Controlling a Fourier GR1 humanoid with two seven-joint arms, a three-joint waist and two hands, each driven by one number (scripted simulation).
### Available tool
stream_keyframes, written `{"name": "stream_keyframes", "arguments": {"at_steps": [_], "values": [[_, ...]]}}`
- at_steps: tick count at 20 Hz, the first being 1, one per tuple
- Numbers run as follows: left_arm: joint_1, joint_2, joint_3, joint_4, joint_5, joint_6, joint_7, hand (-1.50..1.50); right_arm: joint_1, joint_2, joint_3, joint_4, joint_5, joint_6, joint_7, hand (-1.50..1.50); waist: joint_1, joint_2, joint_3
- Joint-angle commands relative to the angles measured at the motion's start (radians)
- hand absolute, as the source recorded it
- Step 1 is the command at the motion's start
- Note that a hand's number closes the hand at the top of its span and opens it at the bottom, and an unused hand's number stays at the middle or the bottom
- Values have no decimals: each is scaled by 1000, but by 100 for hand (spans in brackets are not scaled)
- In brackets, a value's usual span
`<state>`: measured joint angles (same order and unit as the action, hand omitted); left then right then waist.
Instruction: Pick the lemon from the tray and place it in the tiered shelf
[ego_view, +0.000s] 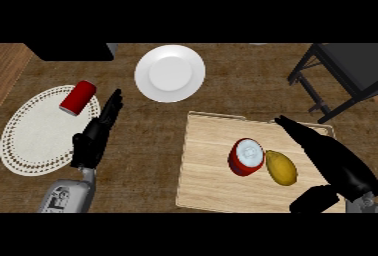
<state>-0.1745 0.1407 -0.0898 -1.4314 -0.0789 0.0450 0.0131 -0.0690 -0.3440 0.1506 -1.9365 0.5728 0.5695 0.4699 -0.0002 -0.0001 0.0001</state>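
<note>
A dark wooden counter (148, 150) is seen from steeply above. At the lower right a pale wooden tray (210, 170) lies flat on it. On the tray a yellow lemon (281, 167) lies just beside, and perhaps touching, a red can (246, 156) that stands upright with its pale end turned upward. The right hand (332, 160) is stretched over the tray's right edge, its fingers straight and released, nothing grasped; its fingertips point toward the tray's top edge, and its thumb is seen near the lower edge. The lemon lies just left of this hand, and contact cannot be told.

At the left a round white lace-edged placemat (37, 130) is spread on the counter, with a second red can (78, 97) lying on its upper right part. The left hand (94, 137) is held over the mat's right edge, fingers straight and open, holding nothing. A white plate (170, 73) sits near the top centre. The black-framed tiered shelf (339, 75) stands at the upper right, well apart from the lemon.
</note>
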Motion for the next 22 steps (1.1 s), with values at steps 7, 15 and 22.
{"name": "stream_keyframes", "arguments": {"at_steps": [7, 15, 22], "values": [[0, -42, 22, 1, -41, 3, 0, 0, -45, 59, -11, 111, 114, -2, -54, -150, 1, 0, 0], [-16, -54, 36, -38, -41, -27, 61, 0, 50, 59, -20, 167, 193, -70, -195, -150, -1, 0, 0], [-3, -68, 27, -41, -75, -27, 39, 0, 86, 102, 17, 179, 242, -83, -213, -150, -1, 0, 0]]}}
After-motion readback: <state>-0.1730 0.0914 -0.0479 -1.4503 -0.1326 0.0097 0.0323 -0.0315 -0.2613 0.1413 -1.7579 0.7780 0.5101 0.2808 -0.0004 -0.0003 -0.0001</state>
